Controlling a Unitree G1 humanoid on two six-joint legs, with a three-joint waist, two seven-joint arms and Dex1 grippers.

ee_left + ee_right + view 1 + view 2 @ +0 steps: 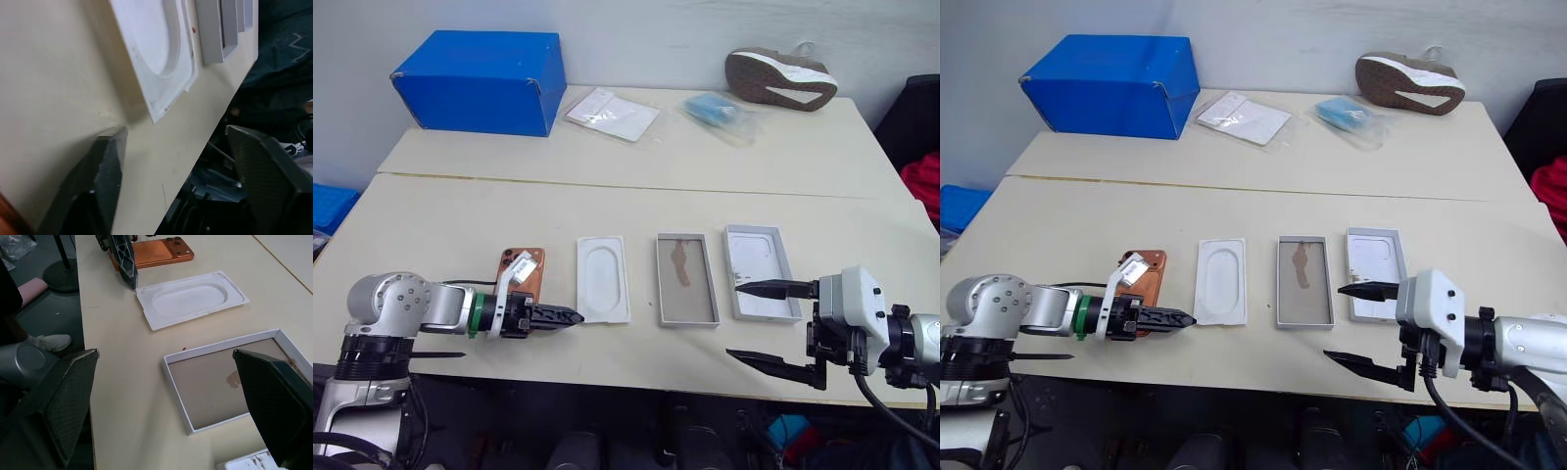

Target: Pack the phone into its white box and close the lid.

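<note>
Nearest the front edge of the tabletop [460, 211] we see the two end effectors. The right end effector [769, 323] hangs at the near right edge, its two black fingers spread wide apart, one above the other, with nothing between them; the upper fingertip lies over the near end of the lid [762, 271]. The left end effector [570, 317] points across the tabletop toward the right, low over the surface, its tip just short of the near corner of the flat white insert [603, 279]. We cannot tell how far its fingers are parted, and we see nothing held in them.

Directly behind the left end effector lies the phone [533, 269], orange-copper, flat on the tabletop, partly hidden by the wrist.

In the next row, left to right, we see four items side by side and apart: the phone, the flat white insert with its oval recess, the white box [685, 279] lying open with a brown smear on its grey-brown floor, and the lid, inside facing up.

Farther back, beyond a seam in the tabletop, we see a blue cardboard box [480, 80] at far left, a clear packet [612, 113], a bluish bag [720, 113], and a shoe [778, 78] lying sole outward.
</note>
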